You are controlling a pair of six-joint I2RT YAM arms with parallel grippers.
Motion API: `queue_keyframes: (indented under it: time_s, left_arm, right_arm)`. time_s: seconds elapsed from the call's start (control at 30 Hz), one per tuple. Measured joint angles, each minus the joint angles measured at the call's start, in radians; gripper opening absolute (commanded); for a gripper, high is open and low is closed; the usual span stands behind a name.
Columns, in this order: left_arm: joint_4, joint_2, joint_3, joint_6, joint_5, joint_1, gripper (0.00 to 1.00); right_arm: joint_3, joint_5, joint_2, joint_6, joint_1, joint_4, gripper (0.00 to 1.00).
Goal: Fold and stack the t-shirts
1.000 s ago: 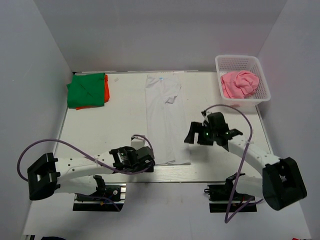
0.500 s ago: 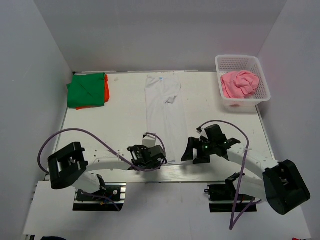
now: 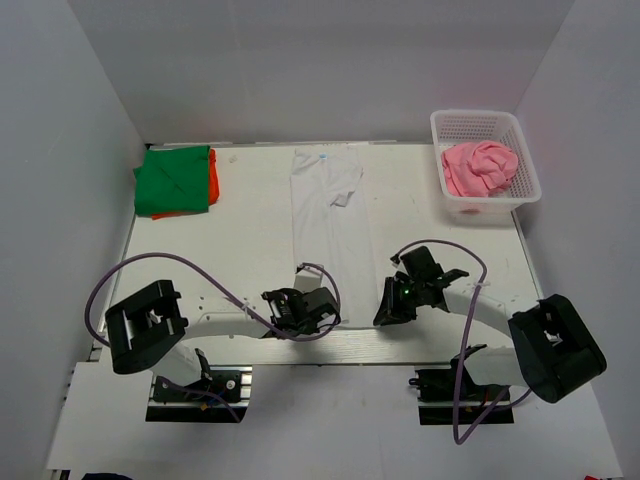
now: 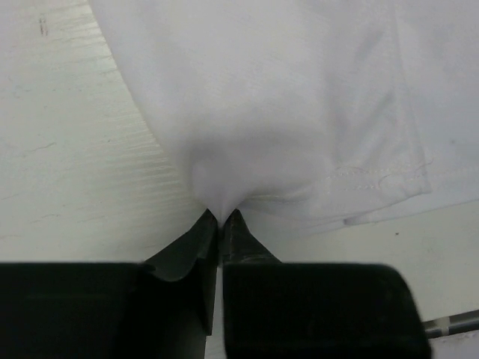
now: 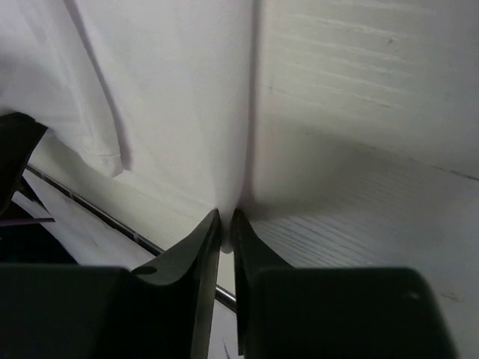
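A long white t-shirt (image 3: 328,210), folded into a narrow strip, lies down the middle of the table. My left gripper (image 3: 318,312) is shut on its near left hem corner; in the left wrist view the jaws (image 4: 221,217) pinch a peak of white cloth (image 4: 284,97). My right gripper (image 3: 384,308) is shut on the near right edge, and its wrist view shows the fingertips (image 5: 227,218) pinching the white t-shirt's (image 5: 179,97) fold. A folded green t-shirt (image 3: 172,178) lies on an orange one (image 3: 213,180) at the far left. A pink t-shirt (image 3: 480,168) sits bunched in the basket.
The white mesh basket (image 3: 523,160) stands at the far right corner. White walls close in the table on the left, back and right. A metal rail (image 3: 400,346) runs along the table's near edge, just behind both grippers. Purple cables loop over both arms.
Both grippers came in to the near end of the white t-shirt, the left from the left and the right from farther up the table, and went from open to shut on its hem.
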Motion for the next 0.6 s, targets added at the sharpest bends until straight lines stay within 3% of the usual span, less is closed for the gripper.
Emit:
queue_keyframes:
  time_s: [0.03,0.07,0.33,0.6]
  left_arm:
    - [0.004,0.004,0.004,0.005,0.003,0.0,0.04]
    - [0.008,0.006,0.006,0.009,0.005,0.0,0.0]
    - [-0.034,0.008,0.038,0.034,0.014,0.0,0.0]
    - [-0.049,-0.044,0.13,0.066,-0.043,0.033,0.0]
  right_arm:
    - [0.0,0.004,0.008,0.001,0.002,0.0,0.01]
    - [0.001,0.002,0.015,-0.006,0.003,-0.001,0.0]
    - [0.061,-0.005,0.028,-0.035,0.016,-0.024,0.0]
    - [0.269,0.109,0.043,-0.062,0.021,-0.048,0.0]
